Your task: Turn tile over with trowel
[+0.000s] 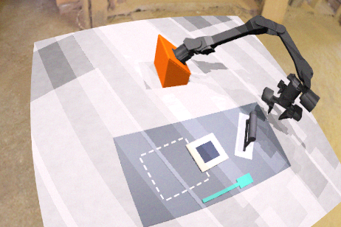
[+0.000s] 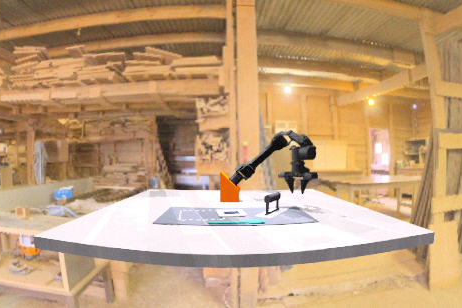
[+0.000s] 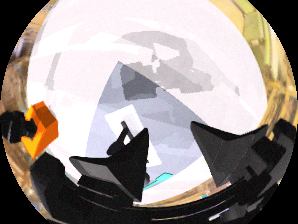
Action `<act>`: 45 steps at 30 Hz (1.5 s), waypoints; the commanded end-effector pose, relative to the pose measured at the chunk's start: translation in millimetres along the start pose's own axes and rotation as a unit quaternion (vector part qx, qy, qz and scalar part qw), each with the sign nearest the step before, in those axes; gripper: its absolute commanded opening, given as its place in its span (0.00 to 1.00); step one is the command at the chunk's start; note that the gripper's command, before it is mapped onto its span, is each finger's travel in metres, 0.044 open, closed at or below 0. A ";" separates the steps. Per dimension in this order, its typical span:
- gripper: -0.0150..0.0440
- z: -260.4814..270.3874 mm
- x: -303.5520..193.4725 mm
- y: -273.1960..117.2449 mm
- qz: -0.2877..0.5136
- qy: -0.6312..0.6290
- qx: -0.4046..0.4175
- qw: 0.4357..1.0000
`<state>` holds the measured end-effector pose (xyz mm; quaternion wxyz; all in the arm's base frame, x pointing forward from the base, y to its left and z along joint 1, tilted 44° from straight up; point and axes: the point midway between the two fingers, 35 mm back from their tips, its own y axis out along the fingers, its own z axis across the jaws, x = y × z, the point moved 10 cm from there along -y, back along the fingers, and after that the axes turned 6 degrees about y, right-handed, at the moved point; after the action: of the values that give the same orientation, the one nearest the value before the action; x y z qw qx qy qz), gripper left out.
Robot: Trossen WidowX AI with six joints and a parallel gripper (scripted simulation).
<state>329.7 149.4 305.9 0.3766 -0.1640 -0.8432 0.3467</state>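
The tile lies flat on the mat, dark square up, across the right side of the dashed outline. The small trowel has a white rectangular blade lying flat on the mat and a dark handle raised above it on posts, right of the tile in the top view. My gripper is open and empty, pointing down. It hangs above the table, beyond the right edge of the mat, to the right of the trowel and not touching it.
A turquoise flat tool with a long thin handle lies near the mat's front edge. The orange arm base stands behind the mat. The arm reaches over from it to the right.
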 end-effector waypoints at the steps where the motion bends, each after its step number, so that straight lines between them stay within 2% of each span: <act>1: 0.71 3.1 -5.9 -0.3 -0.001 0.067 0.003 0.998; 11: 0.71 8.9 -18.8 -2.9 0.002 0.237 0.004 0.972; 22: 0.71 15.8 -32.7 -5.9 0.005 0.416 0.004 0.909; 33: 0.71 23.3 -46.1 -9.1 0.007 0.580 0.003 0.814; 45: 0.71 32.1 -60.2 -12.8 0.008 0.735 0.002 0.678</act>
<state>345.4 97.0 272.3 0.8551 -0.3675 -0.3395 0.1362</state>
